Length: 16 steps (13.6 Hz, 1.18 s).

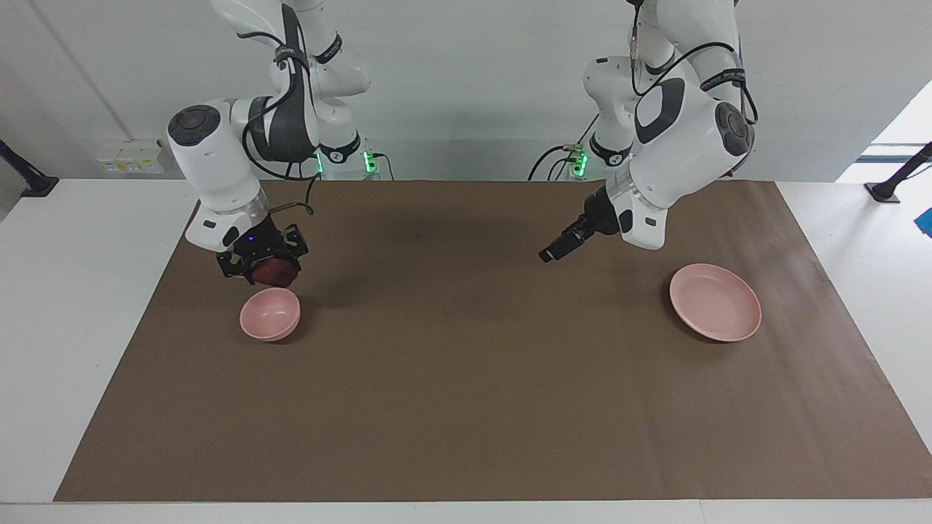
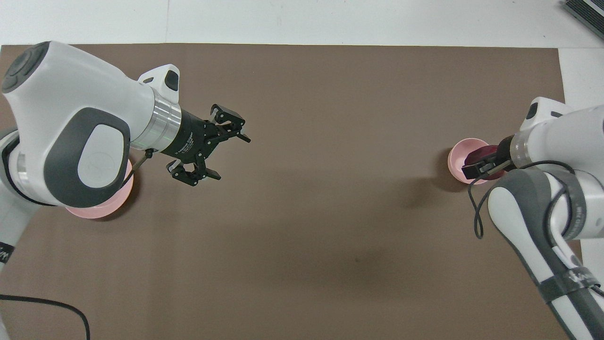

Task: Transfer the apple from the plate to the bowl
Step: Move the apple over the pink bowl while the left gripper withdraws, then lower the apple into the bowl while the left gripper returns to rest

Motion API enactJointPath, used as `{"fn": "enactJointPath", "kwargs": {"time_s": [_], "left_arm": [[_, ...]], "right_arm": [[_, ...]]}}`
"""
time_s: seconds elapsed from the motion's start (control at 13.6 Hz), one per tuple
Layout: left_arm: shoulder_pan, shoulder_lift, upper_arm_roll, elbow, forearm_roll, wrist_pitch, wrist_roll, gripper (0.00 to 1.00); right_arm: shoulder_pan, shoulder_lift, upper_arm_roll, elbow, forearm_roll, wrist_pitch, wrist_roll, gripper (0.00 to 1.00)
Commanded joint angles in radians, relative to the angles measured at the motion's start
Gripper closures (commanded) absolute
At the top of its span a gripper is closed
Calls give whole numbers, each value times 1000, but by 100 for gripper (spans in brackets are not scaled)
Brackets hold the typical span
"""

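Note:
The dark red apple (image 1: 275, 272) is held in my right gripper (image 1: 266, 271), which is shut on it just above the small pink bowl (image 1: 270, 314) at the right arm's end of the mat. In the overhead view the apple (image 2: 482, 153) covers part of the bowl (image 2: 456, 163), with the right gripper (image 2: 481, 164) over it. The flat pink plate (image 1: 715, 302) lies empty at the left arm's end; the left arm hides most of it in the overhead view (image 2: 101, 208). My left gripper (image 1: 547, 255) is open and empty, raised over bare mat between plate and middle, also seen from overhead (image 2: 230, 156).
A brown mat (image 1: 466, 407) covers most of the white table. Cables and lit sockets (image 1: 371, 161) sit at the arms' bases, off the mat.

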<state>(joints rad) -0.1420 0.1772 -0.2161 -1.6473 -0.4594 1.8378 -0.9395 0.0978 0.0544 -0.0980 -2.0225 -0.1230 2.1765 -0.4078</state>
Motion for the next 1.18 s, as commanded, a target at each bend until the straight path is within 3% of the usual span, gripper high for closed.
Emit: {"fn": "enactJointPath", "kwargs": {"time_s": [0.0, 0.29, 0.44, 0.74, 0.88, 1.1], "left_arm": [[10, -25, 0, 12, 82, -31, 109, 0], [-4, -39, -3, 9, 362, -22, 233, 0], [10, -56, -2, 0, 375, -31, 339, 0], [91, -76, 1, -2, 378, -44, 732, 0], [99, -90, -3, -2, 451, -57, 832, 0], [116, -110, 0, 1, 458, -71, 889, 0]], "right_arm": [[17, 62, 4, 37, -192, 84, 46, 100], [51, 159, 4, 81, -351, 149, 76, 100], [36, 167, 4, 61, -385, 170, 75, 100], [23, 196, 4, 54, -422, 187, 75, 100], [20, 190, 3, 33, -425, 189, 75, 100], [14, 203, 4, 22, -425, 203, 76, 100]]}}
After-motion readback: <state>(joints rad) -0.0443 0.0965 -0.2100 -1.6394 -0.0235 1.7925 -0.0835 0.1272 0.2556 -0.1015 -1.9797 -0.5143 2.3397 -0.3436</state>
